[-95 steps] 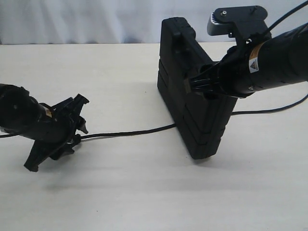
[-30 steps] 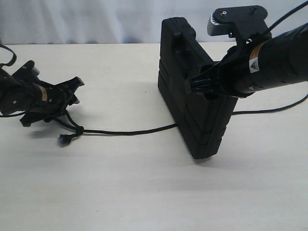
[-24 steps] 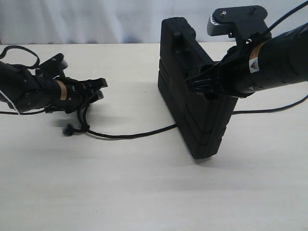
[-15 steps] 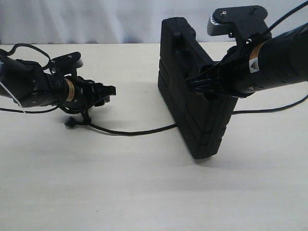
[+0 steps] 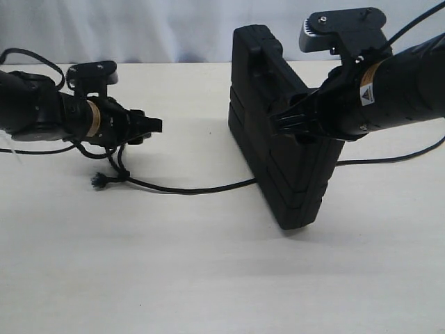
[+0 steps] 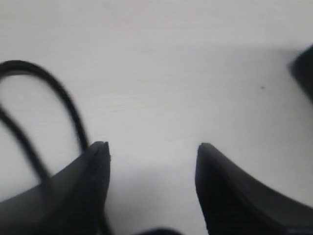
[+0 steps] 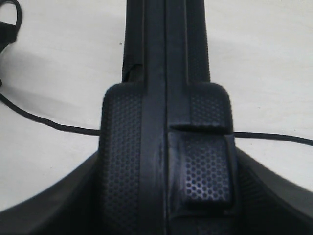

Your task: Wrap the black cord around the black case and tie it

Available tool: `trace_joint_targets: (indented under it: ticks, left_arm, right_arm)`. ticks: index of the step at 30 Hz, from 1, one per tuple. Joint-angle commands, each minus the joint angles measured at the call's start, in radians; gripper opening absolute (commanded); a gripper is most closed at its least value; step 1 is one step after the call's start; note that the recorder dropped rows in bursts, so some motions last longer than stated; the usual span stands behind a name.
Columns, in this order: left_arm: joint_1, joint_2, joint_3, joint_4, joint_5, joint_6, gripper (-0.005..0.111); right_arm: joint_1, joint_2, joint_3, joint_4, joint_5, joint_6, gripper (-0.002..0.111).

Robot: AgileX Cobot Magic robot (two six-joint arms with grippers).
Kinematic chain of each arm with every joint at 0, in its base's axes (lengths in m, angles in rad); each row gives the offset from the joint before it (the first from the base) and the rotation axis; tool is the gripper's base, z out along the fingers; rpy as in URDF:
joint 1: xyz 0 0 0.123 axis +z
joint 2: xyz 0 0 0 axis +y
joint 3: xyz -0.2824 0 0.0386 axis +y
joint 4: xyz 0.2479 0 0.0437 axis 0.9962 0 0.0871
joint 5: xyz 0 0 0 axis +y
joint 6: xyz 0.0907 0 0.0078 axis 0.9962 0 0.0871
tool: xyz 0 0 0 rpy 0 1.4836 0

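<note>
**Exterior view: case clamped on edge at right, cord trailing left**

Exterior view shows the black case (image 5: 274,170) standing on its narrow edge on the desk (image 5: 208,278), right of centre and turned at an angle. The right end effector (image 5: 286,123) reaches in from the right and grips the case partway up. In the right wrist view the textured case fills the whole gap between the two fingers.

The black cord (image 5: 188,189) lies on the desk. It comes out at the foot of the case and runs left to a small knotted end (image 5: 99,181). From just beside that knot a short length rises to the left end effector (image 5: 154,126). More thin black line shows on the desk on the far right of the case.

The left end effector sits well apart from the case and points toward it. Its fingers stand moderately apart, with bare desk between the tips. A loop of cord curves close beside one finger (image 6: 95,166). Whether the cord is pinched deeper in or only hooked there, I cannot tell.
</note>
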Motion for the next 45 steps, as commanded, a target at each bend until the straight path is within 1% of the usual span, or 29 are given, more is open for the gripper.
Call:
trace_joint_targets:
  ticks: [1, 3, 6, 8, 10, 12, 16, 17, 20, 24, 30, 45]
  left_arm:
    - [0.0, -0.073, 0.002, -0.114, 0.319, 0.014, 0.05]
    - [0.0, -0.099, 0.002, -0.283, 0.399, 0.193, 0.05]
    - [0.0, -0.107, 0.0, -0.6, 0.484, 0.499, 0.05]
    - [0.0, -0.105, 0.0, -0.741, 0.521, 0.654, 0.05]
    - [0.0, -0.1, 0.0, -0.847, 0.526, 0.738, 0.05]
    - [-0.002, -0.093, 0.0, -0.907, 0.511, 0.767, 0.05]
    - [-0.064, -0.082, 0.0, -0.911, 0.42, 0.771, 0.05]
    - [-0.07, -0.075, -0.002, -0.911, 0.405, 0.738, 0.05]
    - [-0.068, -0.044, -0.002, -0.863, 0.415, 0.64, 0.05]
    - [-0.068, 0.006, -0.005, -0.849, 0.318, 0.614, 0.05]
    - [-0.07, 0.046, -0.054, -0.798, 0.317, 0.614, 0.05]
    - [-0.07, 0.046, -0.054, -0.806, 0.345, 0.617, 0.05]
  right_arm:
    - [0.0, -0.015, -0.01, -0.037, -0.028, -0.008, 0.004]
    - [0.0, -0.015, -0.01, -0.037, -0.036, -0.008, 0.004]
    - [0.0, -0.015, -0.01, -0.041, -0.052, -0.008, 0.004]
    - [0.0, -0.015, -0.01, -0.041, -0.062, -0.008, 0.004]
    - [0.0, -0.015, -0.01, -0.041, -0.064, -0.008, 0.004]
    - [0.0, -0.015, -0.01, -0.041, -0.058, -0.008, 0.004]
    - [0.0, -0.015, -0.01, -0.041, -0.046, -0.008, 0.004]
    - [0.0, -0.015, -0.01, -0.038, -0.039, -0.008, 0.004]
    - [0.0, -0.015, -0.01, -0.033, -0.036, -0.008, 0.004]
    - [0.0, -0.015, -0.01, -0.034, -0.035, -0.008, 0.004]
    - [0.0, -0.015, -0.01, -0.031, -0.033, -0.008, 0.004]
    - [0.0, -0.015, -0.01, -0.033, -0.033, -0.008, 0.004]
